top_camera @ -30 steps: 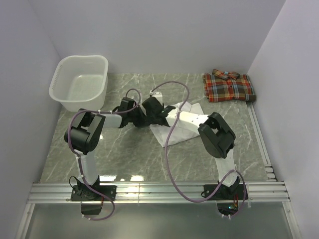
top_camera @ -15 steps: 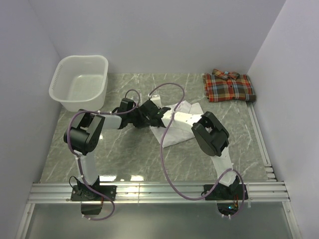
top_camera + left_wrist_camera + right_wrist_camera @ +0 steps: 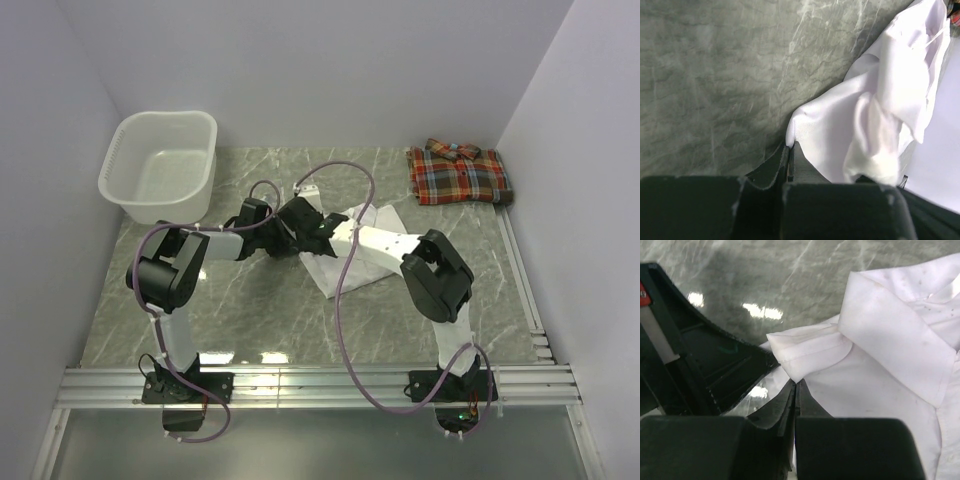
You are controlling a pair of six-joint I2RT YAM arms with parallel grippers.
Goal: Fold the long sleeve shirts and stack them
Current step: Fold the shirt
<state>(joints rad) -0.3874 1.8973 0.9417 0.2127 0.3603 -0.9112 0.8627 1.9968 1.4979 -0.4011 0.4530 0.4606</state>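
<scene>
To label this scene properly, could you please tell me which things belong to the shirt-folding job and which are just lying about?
Job: white shirt, pinched by the left gripper and right gripper; plaid shirt, folded at the far right.
Lying about: basket, far left.

**No legible writing in any view**

No word, number, brand or sign can be read. The only candidate is a small red patch (image 3: 642, 290) on the black housing (image 3: 705, 365) left of the white shirt (image 3: 880, 390). It is cut by the frame edge and too small to make out.
</scene>
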